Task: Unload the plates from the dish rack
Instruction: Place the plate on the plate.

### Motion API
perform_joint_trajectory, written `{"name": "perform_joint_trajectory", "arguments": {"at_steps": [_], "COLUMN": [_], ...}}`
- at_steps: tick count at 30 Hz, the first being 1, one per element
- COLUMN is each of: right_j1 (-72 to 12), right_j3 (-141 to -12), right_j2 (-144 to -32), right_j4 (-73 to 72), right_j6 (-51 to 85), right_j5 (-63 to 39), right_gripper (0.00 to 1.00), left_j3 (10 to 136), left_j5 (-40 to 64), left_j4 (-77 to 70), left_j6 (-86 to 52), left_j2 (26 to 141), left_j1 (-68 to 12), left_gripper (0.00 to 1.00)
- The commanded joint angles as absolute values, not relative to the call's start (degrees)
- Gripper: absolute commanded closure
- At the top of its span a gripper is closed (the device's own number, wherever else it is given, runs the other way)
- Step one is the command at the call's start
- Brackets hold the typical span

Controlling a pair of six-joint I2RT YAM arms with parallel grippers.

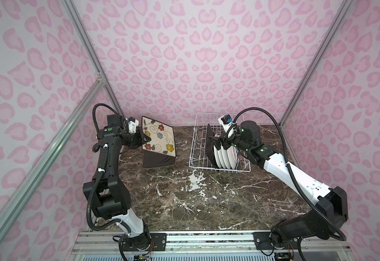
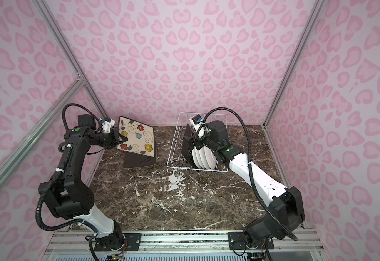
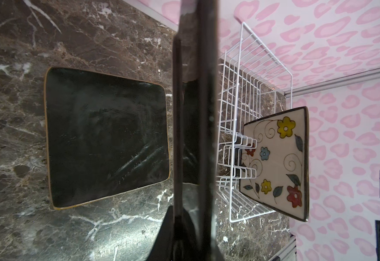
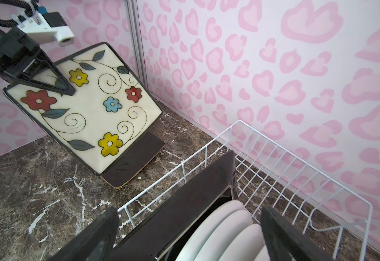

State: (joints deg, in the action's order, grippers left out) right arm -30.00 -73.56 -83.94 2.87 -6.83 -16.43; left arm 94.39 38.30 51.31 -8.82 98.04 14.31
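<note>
Treat every plate as glazed ceramic: stiff, fairly heavy, slick, likely to chip on a hard knock. Grip at the rim only, jaws flat on face and back, deep enough to resist tipping under the plate's own weight.

Note the left gripper (image 1: 145, 140) clamped on one edge of a flowered square plate (image 1: 159, 137), held tilted in the air just above a second square plate (image 1: 159, 161) lying dark back up on the marble tabletop (image 1: 207, 203). Lower gently to keep ceramic from striking ceramic. Note the left arm reaching forward, wrist angled downward.

Find the rest upright in the dish rack (image 1: 192, 144): a third square plate (image 4: 184, 198), with round white plates (image 4: 225, 228) just beside it. See the right gripper (image 4: 191, 226) spread wide and empty, apparently straddling the top edges of that row, right arm stretched over the rack's right side
</note>
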Motion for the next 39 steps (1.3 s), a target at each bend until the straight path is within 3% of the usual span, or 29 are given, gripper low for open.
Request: {"name": "perform_joint_trajectory", "arguments": {"at_steps": [1, 39], "right_j1": [-30.1, -30.3], "right_j3": [-72.5, -71.4], "right_j2": [-83.5, -82.4], "right_j4": [2.5, 3.1], "right_j6": [-5.9, -4.7], "right_j5": [-16.5, -14.8], "right_gripper": [0.01, 0.01], "left_j3": [94.5, 91.9], "left_j5": [44.6, 55.5], "left_j4": [47.3, 44.9], "left_j6": [-7.0, -0.5], "left_j2": [99.5, 118.0], "left_j1": [14.6, 20.1], "left_gripper": [0.96, 0.96]}}
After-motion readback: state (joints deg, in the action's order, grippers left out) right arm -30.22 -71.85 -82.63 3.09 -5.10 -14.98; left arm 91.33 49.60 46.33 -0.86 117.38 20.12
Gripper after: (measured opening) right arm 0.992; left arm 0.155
